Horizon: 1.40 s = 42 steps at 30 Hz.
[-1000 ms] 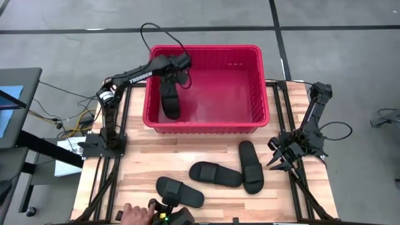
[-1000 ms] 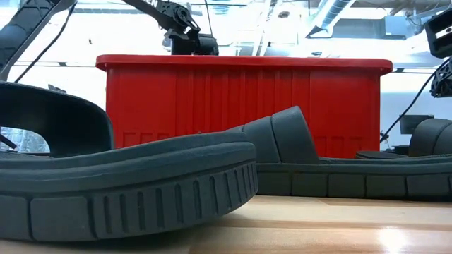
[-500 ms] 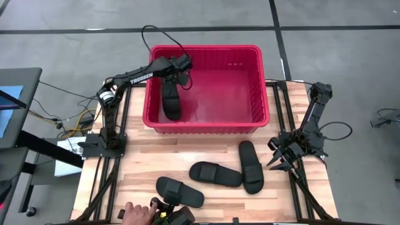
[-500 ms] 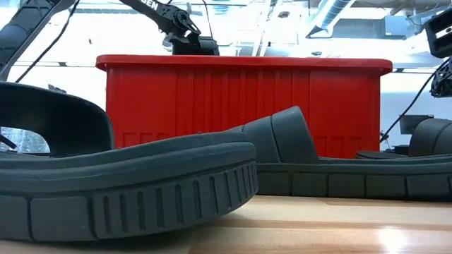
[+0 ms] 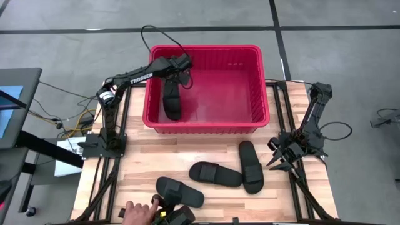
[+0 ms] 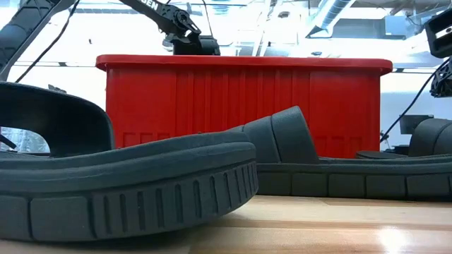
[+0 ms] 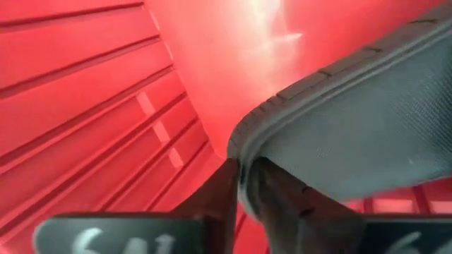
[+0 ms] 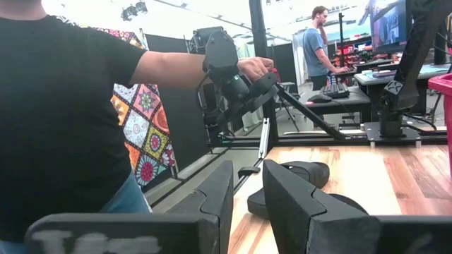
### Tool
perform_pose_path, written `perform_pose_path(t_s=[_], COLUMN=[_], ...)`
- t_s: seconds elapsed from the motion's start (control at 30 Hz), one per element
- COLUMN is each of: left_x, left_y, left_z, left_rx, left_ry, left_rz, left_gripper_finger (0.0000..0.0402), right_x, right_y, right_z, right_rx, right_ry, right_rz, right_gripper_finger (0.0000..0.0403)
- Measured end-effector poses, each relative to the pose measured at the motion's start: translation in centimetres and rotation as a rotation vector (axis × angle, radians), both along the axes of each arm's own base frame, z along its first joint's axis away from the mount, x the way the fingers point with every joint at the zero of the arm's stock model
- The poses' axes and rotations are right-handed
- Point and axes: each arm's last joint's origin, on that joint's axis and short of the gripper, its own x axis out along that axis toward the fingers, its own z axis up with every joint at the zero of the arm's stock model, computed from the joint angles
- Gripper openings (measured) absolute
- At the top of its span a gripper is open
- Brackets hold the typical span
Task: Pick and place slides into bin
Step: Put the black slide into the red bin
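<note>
Over the bin's (image 5: 206,50) far-left corner, left gripper (image 5: 175,70) is starting to open on the rim of one slide (image 5: 170,99); the wrist view shows both fingers (image 7: 219,201) at the sole edge. That slide hangs inside the bin, long axis running near-far along the left wall, free end toward the near wall; whether it touches the floor yet I can't tell from above. Judgement: release is all that's left for this one. Three slides remain on the table (image 5: 150,159): near-left slide (image 5: 179,191), middle slide (image 5: 215,174) lying left-right, right slide (image 5: 250,165) lying near-far. Right gripper (image 5: 281,164) waits at the table's right edge, fingers slightly parted, holding nothing, and sits just right of the right slide, so it's the nearer arm for that one. A person's hand (image 5: 139,213) is at the near edge.
</note>
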Motion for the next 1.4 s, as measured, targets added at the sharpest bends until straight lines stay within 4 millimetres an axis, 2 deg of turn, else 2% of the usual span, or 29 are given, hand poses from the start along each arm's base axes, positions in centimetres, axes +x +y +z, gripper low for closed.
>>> perform_pose_path(t_s=[0.27,0.5,0.73,0.9,1.03,1.2,1.4], left_x=[0.0,0.0,-0.1,-0.8,-1.8,-3.8,-6.8], left_y=[0.2,0.2,-0.1,-1.3,-3.0,-6.9,-12.5], left_z=[0.1,0.1,0.8,3.3,6.3,10.5,14.9], left_rx=[0.035,0.042,0.206,0.262,0.295,0.218,0.020], left_ry=[0.006,0.000,0.107,0.007,-0.144,-0.366,-0.681], left_rz=[0.013,0.032,0.094,0.147,0.205,0.204,0.166], left_gripper_finger=[0.0102,0.0107,0.0107,0.0107,0.0107,0.0107,0.0107], right_x=[0.0,0.0,0.0,0.0,0.0,0.0,0.0], right_y=[0.0,0.0,0.0,0.0,0.0,0.0,0.0], right_z=[0.0,0.0,0.0,0.0,0.0,0.0,0.0], right_rx=[-0.001,0.000,0.000,0.000,0.000,0.000,-0.001], right_ry=[0.000,0.000,0.000,0.000,0.000,0.000,0.000], right_rz=[0.000,0.001,0.000,0.000,0.000,0.001,0.001], right_gripper_finger=[0.0070,0.0070,0.0070,0.0070,0.0070,0.0070,0.0070])
